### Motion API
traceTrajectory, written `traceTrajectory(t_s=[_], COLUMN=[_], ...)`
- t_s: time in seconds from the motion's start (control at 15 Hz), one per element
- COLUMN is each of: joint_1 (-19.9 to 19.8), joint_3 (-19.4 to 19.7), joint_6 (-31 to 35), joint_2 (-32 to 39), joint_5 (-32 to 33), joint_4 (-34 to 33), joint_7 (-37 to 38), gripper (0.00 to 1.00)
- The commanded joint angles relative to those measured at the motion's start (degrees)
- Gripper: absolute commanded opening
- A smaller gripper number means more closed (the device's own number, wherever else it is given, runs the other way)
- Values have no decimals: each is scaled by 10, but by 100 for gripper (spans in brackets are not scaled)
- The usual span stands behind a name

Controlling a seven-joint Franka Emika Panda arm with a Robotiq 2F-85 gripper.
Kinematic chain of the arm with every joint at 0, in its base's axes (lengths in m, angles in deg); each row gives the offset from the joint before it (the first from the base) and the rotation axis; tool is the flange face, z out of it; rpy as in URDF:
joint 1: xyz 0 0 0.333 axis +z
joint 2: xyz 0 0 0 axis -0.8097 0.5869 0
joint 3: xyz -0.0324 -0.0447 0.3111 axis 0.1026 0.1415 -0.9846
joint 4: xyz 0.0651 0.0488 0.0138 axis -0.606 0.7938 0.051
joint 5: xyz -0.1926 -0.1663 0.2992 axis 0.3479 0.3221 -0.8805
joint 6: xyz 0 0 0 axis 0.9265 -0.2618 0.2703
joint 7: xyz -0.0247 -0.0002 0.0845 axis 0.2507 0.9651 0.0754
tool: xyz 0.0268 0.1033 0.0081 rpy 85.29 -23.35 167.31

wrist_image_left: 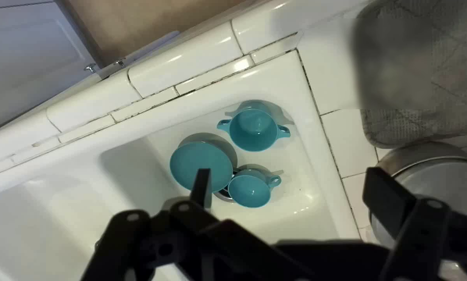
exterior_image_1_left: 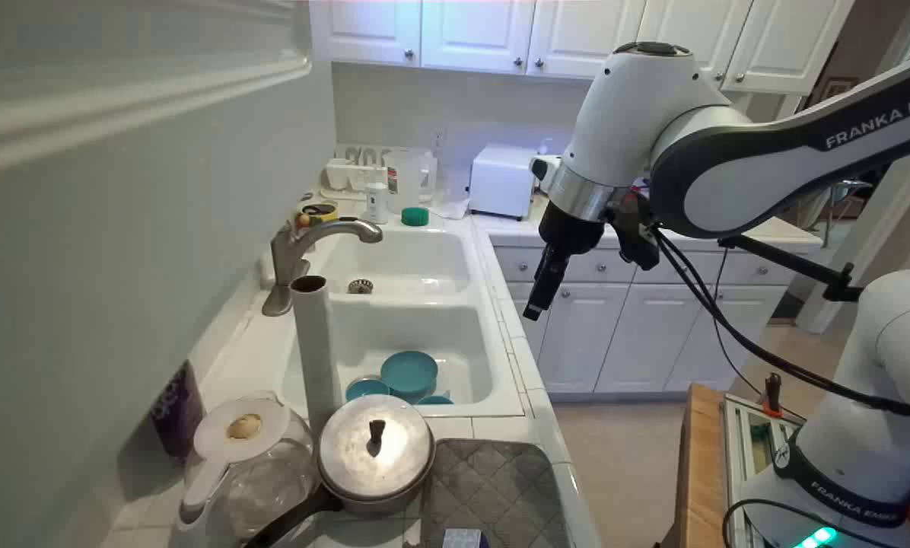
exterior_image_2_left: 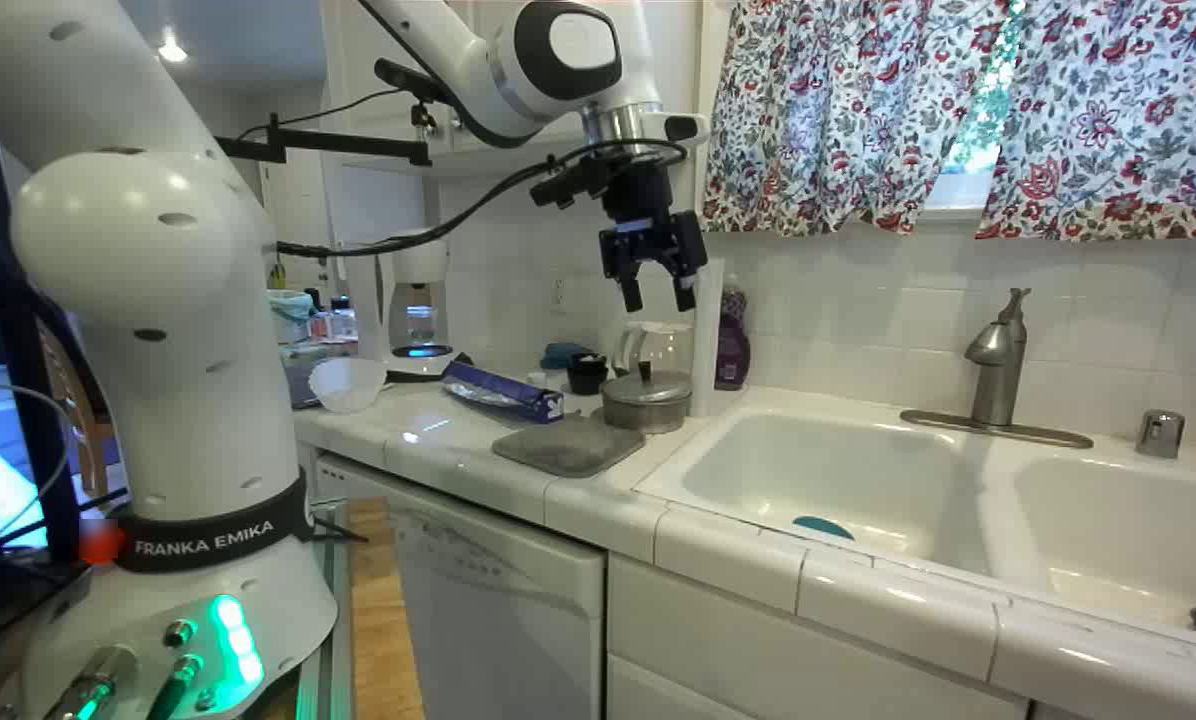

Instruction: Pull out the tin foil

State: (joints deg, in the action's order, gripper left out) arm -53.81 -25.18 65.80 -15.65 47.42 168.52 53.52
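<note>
A long dark-blue box [exterior_image_2_left: 518, 393] lies on the counter in an exterior view, with shiny silver foil [exterior_image_2_left: 478, 396] showing along its near side. In the other exterior view only a small end of what looks like this box [exterior_image_1_left: 462, 539] shows at the bottom edge. The box is out of the wrist view. My gripper [exterior_image_2_left: 658, 297] is open and empty, pointing down, high above the counter and well apart from the box. It also shows side-on in an exterior view [exterior_image_1_left: 533, 310], and its spread fingers show over the sink in the wrist view [wrist_image_left: 290, 177].
A lidded pot [exterior_image_2_left: 648, 392], a grey mat [exterior_image_2_left: 570, 445], a glass carafe [exterior_image_1_left: 253, 472] and an upright white tube [exterior_image_1_left: 316, 342] stand near the sink [exterior_image_1_left: 508, 373]. Teal dishes [wrist_image_left: 202, 164] lie in the sink. A coffee maker [exterior_image_2_left: 420, 310] and white bowl [exterior_image_2_left: 348, 384] stand beyond.
</note>
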Motion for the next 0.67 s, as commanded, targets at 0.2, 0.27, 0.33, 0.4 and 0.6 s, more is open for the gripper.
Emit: traceTrajectory(t_s=[0.2, 0.27, 0.33, 0.4, 0.6], joint_1=[9, 9, 9, 16, 45], joint_3=[9, 9, 9, -11, -81], joint_6=[-2, -2, -2, -1, 4], joint_2=[0, 0, 0, 6, 2], joint_5=[5, 5, 5, 20, 72], joint_4=[-1, -1, -1, -6, 1], joint_7=[4, 4, 4, 7, 42], gripper=[100, 100, 100, 100, 100])
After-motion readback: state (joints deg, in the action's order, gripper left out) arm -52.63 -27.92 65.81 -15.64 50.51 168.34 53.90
